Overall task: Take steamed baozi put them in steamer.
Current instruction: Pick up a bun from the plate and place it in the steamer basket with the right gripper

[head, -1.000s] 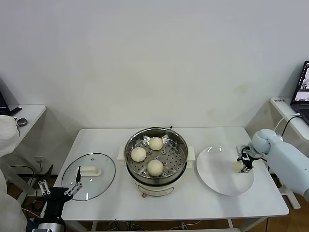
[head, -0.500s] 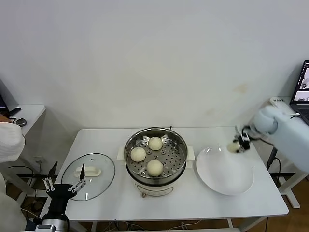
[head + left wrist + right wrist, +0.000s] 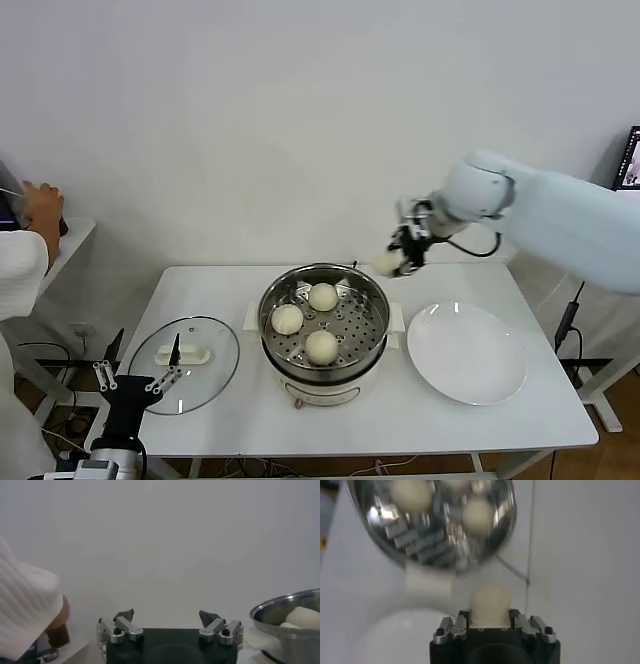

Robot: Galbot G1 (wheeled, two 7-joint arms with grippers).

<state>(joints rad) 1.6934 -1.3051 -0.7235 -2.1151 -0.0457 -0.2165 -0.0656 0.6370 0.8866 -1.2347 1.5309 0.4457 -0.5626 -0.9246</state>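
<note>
Steel steamer (image 3: 323,318) rim — baozi (image 3: 387,264) just beyond

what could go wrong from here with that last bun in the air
The right gripper holds the fourth baozi above the table, just outside the steamer rim. If the soft bun slips now, it would likely land on the table, not in the basket.

Three baozi already fill the back, near and left parts of the basket, so a careless drop could land on one and squash it. The free spot looks to be on the right side.

Left claw (image 3: 170,625) jaws spread wide, steamer (image 3: 287,622) beside it holding pale baozi (image 3: 302,616), white sleeve (image 3: 25,610)
</note>
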